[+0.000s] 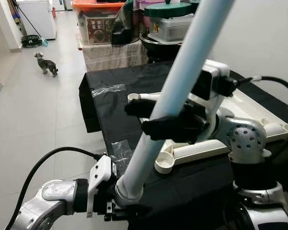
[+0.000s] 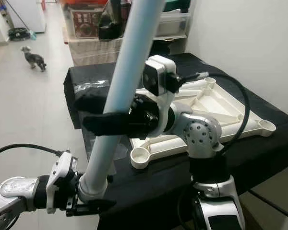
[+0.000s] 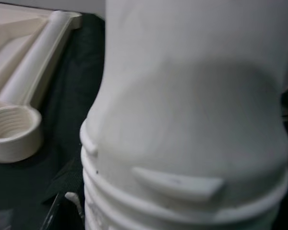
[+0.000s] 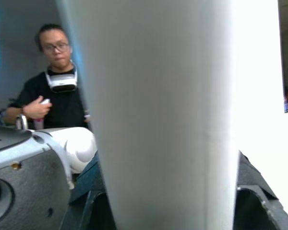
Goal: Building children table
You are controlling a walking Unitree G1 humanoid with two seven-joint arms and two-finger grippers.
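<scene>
A long pale blue table leg [image 1: 182,72] slants up across the head views, with its white threaded end [image 3: 182,158] lowest. My left gripper [image 1: 119,207] is shut on that threaded end, just off the table's front edge. My right gripper [image 1: 156,119] is shut on the leg's middle, one black finger on each side. Behind it the cream tabletop [image 2: 216,103] lies upside down on the black cloth. Its near corner screw socket [image 2: 140,157] sits open beside the leg's lower end.
The black-covered table [image 1: 115,110] has a white wall on its right. Stacked storage boxes [image 1: 98,21] stand behind it. A small grey dog [image 1: 47,63] stands on the tiled floor at far left. A person [image 4: 57,91] with a headset is behind my left arm.
</scene>
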